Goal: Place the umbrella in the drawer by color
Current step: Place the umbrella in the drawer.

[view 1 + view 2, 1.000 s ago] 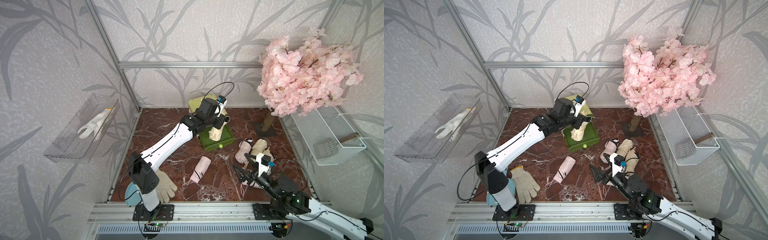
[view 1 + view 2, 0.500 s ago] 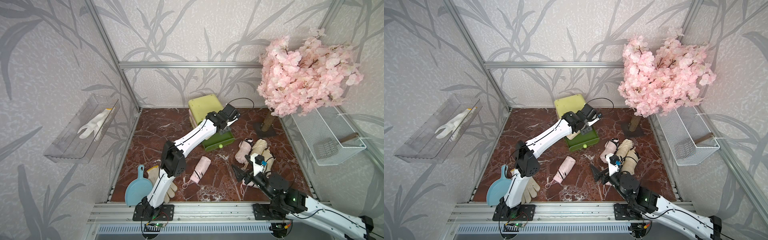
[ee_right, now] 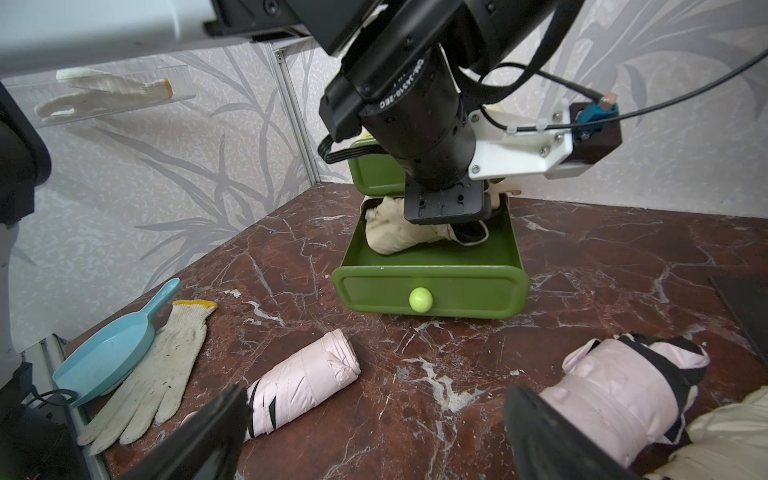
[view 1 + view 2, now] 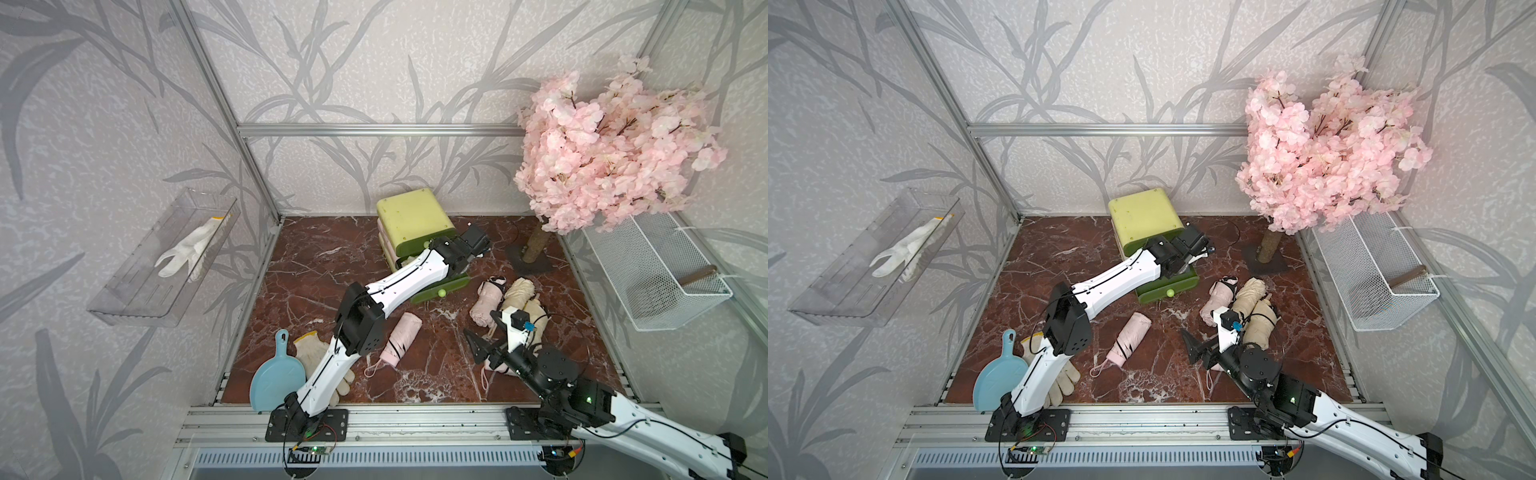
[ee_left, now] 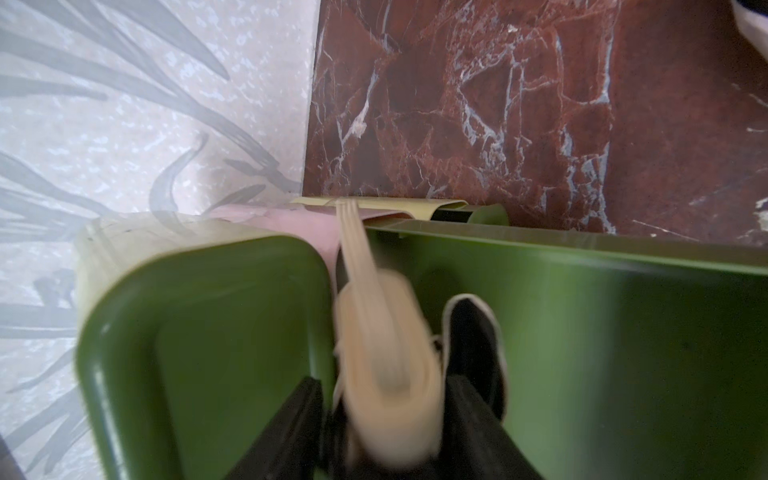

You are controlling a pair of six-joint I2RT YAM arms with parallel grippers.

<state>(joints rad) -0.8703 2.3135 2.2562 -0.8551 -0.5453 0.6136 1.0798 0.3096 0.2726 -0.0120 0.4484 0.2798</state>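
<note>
The left gripper [image 5: 384,386] sits in the open drawer [image 3: 457,291], jaws on 2 sides of the cream umbrella [image 5: 382,316]. Blur hides whether they squeeze it. The right gripper [image 3: 376,399], wide open and empty, is nearer the pink umbrella [image 3: 307,370] lying slantwise ahead.

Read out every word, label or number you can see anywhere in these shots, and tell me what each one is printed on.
"DM-J4310-2EC": white print on the black motor housing at the left arm's wrist, upside down in the right wrist view; the first two letters are uncertain.
Tiny marks beside that print: too small to read.
No other text can be read in any view.
</note>
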